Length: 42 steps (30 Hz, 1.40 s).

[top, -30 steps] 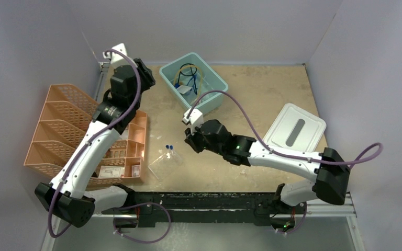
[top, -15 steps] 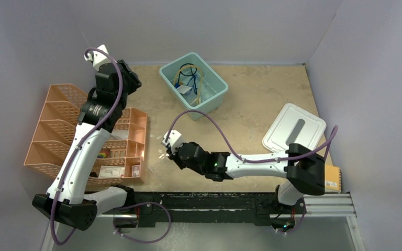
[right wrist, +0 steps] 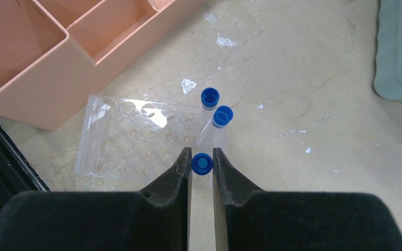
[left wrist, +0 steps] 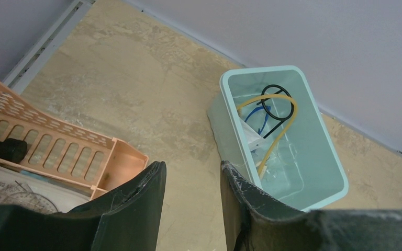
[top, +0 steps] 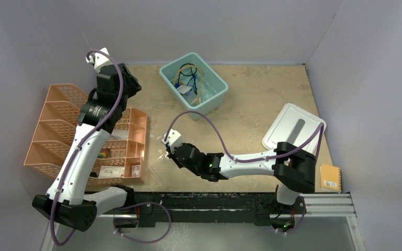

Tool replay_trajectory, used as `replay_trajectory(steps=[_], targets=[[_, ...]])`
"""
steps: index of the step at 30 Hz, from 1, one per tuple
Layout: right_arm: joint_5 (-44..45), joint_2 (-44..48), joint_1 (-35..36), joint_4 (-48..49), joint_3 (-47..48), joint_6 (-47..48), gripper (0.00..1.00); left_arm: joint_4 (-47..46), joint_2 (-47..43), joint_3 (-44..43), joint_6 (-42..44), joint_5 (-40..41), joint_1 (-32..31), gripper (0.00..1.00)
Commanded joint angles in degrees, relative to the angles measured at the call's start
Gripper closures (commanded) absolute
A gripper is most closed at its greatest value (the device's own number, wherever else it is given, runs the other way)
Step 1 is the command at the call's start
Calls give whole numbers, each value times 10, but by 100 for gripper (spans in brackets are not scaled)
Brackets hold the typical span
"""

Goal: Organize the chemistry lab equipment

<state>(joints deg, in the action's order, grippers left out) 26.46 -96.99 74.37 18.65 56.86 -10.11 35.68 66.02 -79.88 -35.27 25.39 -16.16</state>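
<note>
In the right wrist view my right gripper (right wrist: 201, 157) is shut on a blue-capped tube (right wrist: 202, 163), seen cap-on between the fingertips. It hangs over the near right corner of the clear rack (right wrist: 136, 138). Two more blue-capped tubes (right wrist: 210, 97) (right wrist: 223, 115) stand at the rack's right end. My left gripper (left wrist: 191, 172) is open and holds nothing, high over bare table. The teal bin (left wrist: 322, 125) holds the black ring stand (left wrist: 272, 102), amber tubing (left wrist: 278, 137) and a white piece (left wrist: 254, 141). From above, the right gripper (top: 166, 151) hides only the right end of the rack.
The orange mesh organizer (top: 57, 130) with its small tray compartments sits at the left, close to the rack. A pale grey lid (top: 294, 128) lies at the right, with an orange notebook (top: 330, 178) near the front right edge. The bin (top: 217, 78) stands at the back centre.
The right arm swung down and left from mid-table to the rack, tube in its jaws. The left arm pulled back left, away from the bin. Slower movement in the last half second.
</note>
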Motion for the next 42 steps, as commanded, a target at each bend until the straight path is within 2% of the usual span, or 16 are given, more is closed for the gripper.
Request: replay_trajectory(steps=[1,6,19,22,29,37,39,42], targets=[[7,0,1,0,18,-19,90,-3,-8,3,18,10,2,59],[4,-12,1,-2,21,-20,90,14,-8,-4,26,17,2,58],[14,-49,0,-20,45,-24,79,49,-23,-19,54,57,2,59],[19,-48,0,-26,48,-28,71,53,-26,-23,59,61,2,59],[4,-9,-10,-46,56,-50,43,59,-27,-27,62,60,2,59],[-54,66,-44,-73,57,-74,29,58,-28,-16,61,45,2,58],[-74,84,-62,-84,58,-91,28,59,-33,-10,56,43,2,44],[-112,103,-103,-101,60,-126,30,34,-57,20,59,33,2,37]])
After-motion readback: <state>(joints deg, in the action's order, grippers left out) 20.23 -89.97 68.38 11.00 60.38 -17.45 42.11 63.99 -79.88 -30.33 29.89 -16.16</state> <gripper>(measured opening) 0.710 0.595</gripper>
